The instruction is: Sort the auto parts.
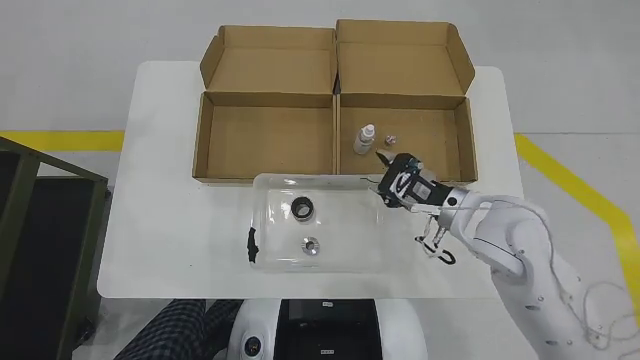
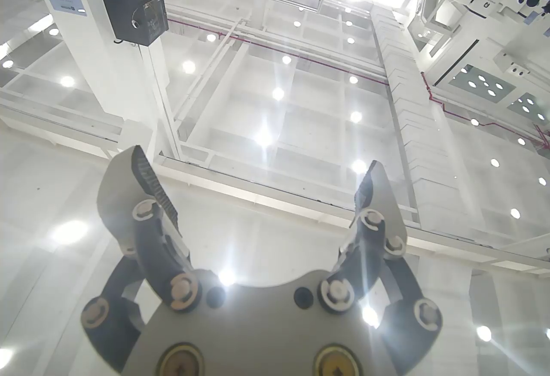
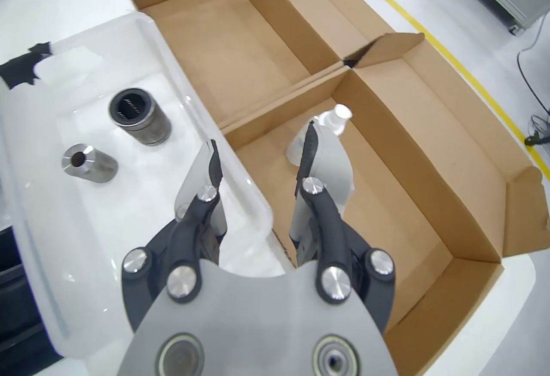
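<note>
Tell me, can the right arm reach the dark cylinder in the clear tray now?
Probably yes. The right gripper is open and empty at the clear tray's edge; the dark cylinder stands uncovered, and nothing lies between them.

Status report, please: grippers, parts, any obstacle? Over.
Left gripper open, empty, facing ceiling. Right gripper open, empty, over tray edge. Linear bearing and sleeve in tray; bottle in right box. No obstacle.
</note>
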You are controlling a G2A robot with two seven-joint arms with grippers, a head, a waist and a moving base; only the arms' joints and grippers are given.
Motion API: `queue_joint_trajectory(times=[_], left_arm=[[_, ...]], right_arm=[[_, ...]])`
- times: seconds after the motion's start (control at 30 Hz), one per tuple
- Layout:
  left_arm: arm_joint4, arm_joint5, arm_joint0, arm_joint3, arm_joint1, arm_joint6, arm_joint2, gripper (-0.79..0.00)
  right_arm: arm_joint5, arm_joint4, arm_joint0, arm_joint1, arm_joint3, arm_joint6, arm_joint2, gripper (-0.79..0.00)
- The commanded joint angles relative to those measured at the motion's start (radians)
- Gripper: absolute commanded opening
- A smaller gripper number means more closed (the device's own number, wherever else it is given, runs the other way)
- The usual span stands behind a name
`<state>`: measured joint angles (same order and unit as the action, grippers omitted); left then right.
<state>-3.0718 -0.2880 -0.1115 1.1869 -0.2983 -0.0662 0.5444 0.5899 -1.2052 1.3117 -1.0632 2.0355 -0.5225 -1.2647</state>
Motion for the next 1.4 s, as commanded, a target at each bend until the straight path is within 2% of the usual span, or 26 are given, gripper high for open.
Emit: queue_joint_trajectory(times=[0.0,0.33,0.63,1.37], left_arm=[[0.000,0.000,0.000,0.000,0.000,0.000,0.000,0.000],[0.000,0.000,0.000,0.000,0.000,0.000,0.000,0.000],[0.000,0.000,0.000,0.000,0.000,0.000,0.000,0.000],[0.000,0.000,0.000,0.000,0.000,0.000,0.000,0.000]], right_arm=[[0.017,-0.016,0.007,0.000,0.015,0.001,0.023,-0.428],[0.087,-0.098,-0.020,-0.006,0.016,-0.027,0.144,-0.428],[0.095,-0.119,-0.054,-0.015,-0.041,-0.042,0.224,-0.422],[0.176,-0.049,-0.135,-0.034,-0.182,-0.093,0.350,-0.419]])
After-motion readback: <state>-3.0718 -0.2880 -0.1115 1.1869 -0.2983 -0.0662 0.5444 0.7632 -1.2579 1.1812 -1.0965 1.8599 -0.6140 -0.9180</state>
